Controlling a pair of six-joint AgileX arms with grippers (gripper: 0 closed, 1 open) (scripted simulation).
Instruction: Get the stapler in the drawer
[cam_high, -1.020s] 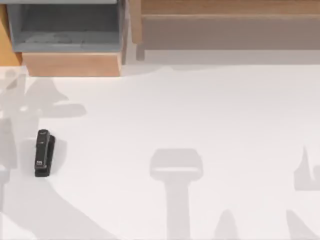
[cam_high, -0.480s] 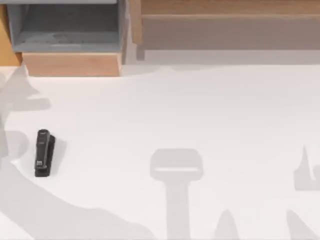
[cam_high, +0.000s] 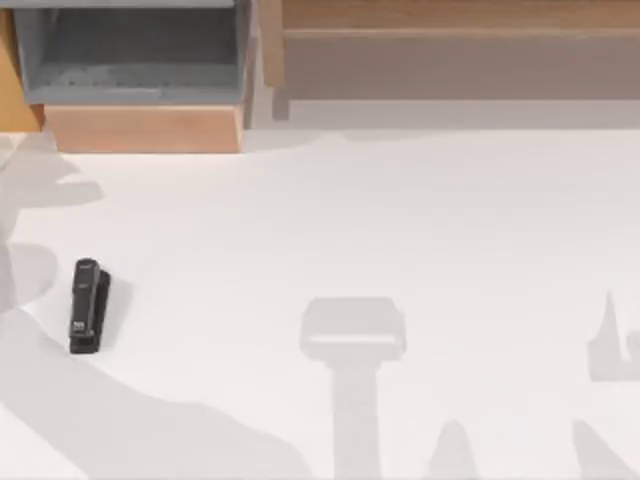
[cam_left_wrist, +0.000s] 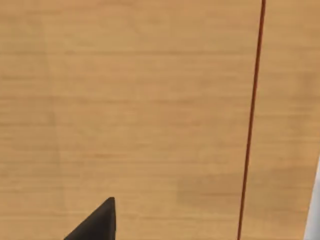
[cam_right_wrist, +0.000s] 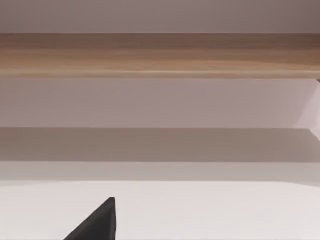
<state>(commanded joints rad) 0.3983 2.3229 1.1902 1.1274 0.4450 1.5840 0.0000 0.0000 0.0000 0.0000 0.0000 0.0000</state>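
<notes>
Top view first: the stapler (cam_high: 87, 306) lies flat on the white table (cam_high: 400, 230) near its left edge, its long axis running roughly toward and away from the back of the table, rounded end pointing toward the back. Nothing touches it. The drawer (cam_high: 140, 75) sits pulled open at the back left, grey walls and floor showing above its light tan front panel — it is well apart from the stapler, which lies in front of it and a little to the left. Beside the drawer, to the right along the back edge, runs the wide brown-wood shelf unit (cam_high: 450, 45). Soft grey shadows of my arms fall across the table at the left and along the front edge.

Left wrist view: my camera faces a tan wooden surface (cam_left_wrist: 130, 110) with horizontal grain, crossed by a thin dark red line (cam_left_wrist: 252, 115). A single black fingertip (cam_left_wrist: 100, 222) of my left gripper pokes into the picture; I cannot tell how far that gripper is spread, and I see nothing in it.

Right wrist view: I look across the white table at the shelf unit's wooden board (cam_right_wrist: 160, 54) and the shaded recess beneath it. One black fingertip (cam_right_wrist: 100, 222) of my right gripper shows — its spread I cannot tell either.
</notes>
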